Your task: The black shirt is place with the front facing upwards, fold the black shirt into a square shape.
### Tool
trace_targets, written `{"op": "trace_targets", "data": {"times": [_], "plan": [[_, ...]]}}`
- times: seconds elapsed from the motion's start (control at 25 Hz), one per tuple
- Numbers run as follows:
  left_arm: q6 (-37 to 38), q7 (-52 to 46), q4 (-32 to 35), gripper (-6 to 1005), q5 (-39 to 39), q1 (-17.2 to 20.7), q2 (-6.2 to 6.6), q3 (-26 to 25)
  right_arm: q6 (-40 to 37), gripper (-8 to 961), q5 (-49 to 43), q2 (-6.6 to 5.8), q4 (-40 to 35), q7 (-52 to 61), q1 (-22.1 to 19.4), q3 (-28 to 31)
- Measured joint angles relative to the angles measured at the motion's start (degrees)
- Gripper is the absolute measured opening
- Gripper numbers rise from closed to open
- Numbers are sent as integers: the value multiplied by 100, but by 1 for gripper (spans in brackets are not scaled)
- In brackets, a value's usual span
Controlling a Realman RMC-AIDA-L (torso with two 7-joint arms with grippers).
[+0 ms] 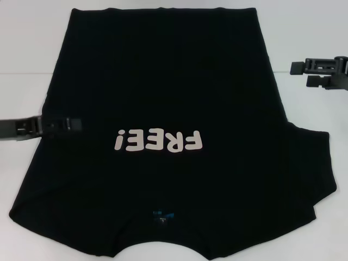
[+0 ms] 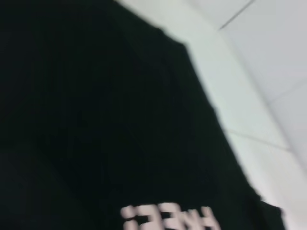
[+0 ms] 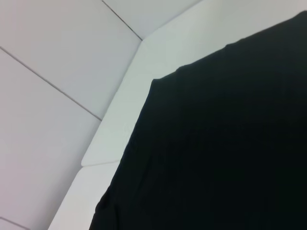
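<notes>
The black shirt point(image 1: 163, 98) lies flat on the white table point(image 1: 32, 54), front up. Its pale "FREE!" print point(image 1: 159, 141) reads upside down to me, and the small blue neck label point(image 1: 162, 213) is near the front edge. One sleeve point(image 1: 318, 163) sticks out at the right. My left gripper point(image 1: 73, 124) reaches in from the left, well above the table, its tip over the shirt's left edge. Off the shirt's right side, my right gripper point(image 1: 302, 74) hangs open over bare table, holding nothing. The left wrist view shows the shirt point(image 2: 96, 120) and its print point(image 2: 168, 218). The right wrist view shows a hem corner of the shirt point(image 3: 216, 143).
White table shows on both sides of the shirt and beyond its far hem point(image 1: 163, 10). In the right wrist view the table's edge point(image 3: 110, 139) runs close to the cloth, with pale floor past it.
</notes>
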Motion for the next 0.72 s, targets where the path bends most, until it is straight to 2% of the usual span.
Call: {"op": "trace_targets", "data": {"times": [0.16,0.36,0.56,0.72], "plan": [[760,1628,-25,456,-279,253,-53,-24,-175,915,-19,-190,143,-67,19,-50],[1223,2867,-14,562,-474,570,-190,-40,-496,915,-42,-299,-57,-97,-92,-40],[1181,3041,-225,604,-373,581,-166,106,-766,915,-126,-507,-53,19,-213,-53],[1174,2846,-210,607,-400,548,-170,67,-1174,915,-702,-611,-279,234,-246,-77]]}}
